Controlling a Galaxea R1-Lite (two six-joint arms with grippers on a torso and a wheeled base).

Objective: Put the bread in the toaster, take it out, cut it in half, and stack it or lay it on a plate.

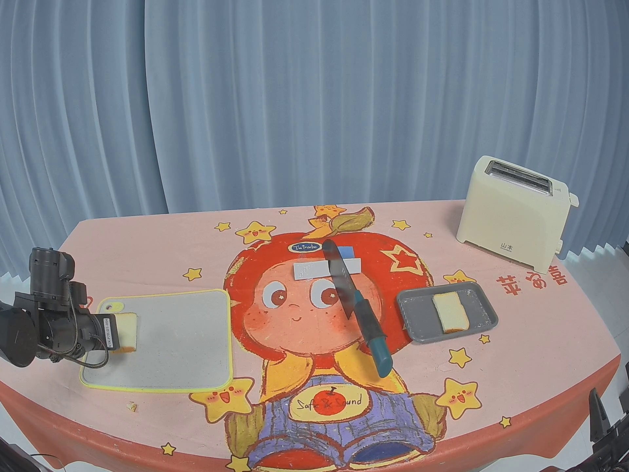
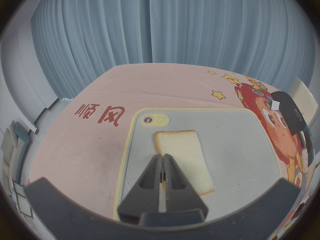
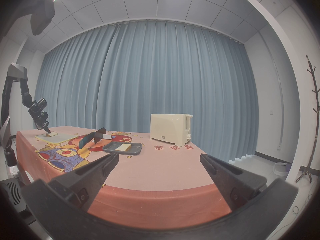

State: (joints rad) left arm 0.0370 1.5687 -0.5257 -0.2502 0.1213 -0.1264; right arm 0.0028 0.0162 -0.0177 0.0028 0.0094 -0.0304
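The left gripper (image 2: 163,159) is positioned low over the cutting board (image 2: 233,144), at the counter's (image 1: 164,244) left end. Its fingers are closed, with the tips over the near edge of a bread slice (image 2: 183,157). They are pinching the slice at that edge. The slice is laid flat on the board, close to the board's hanging hole.

A knife (image 1: 357,306) is located at the counter's centre, between the board and a grey tray (image 1: 416,309). A second bread piece (image 1: 450,311) is laid in the tray. The toaster (image 1: 514,214) is placed upright behind the tray, at the far right.

The right gripper (image 3: 158,157) is held off the counter's near right edge, with its fingers spread wide and nothing between them.
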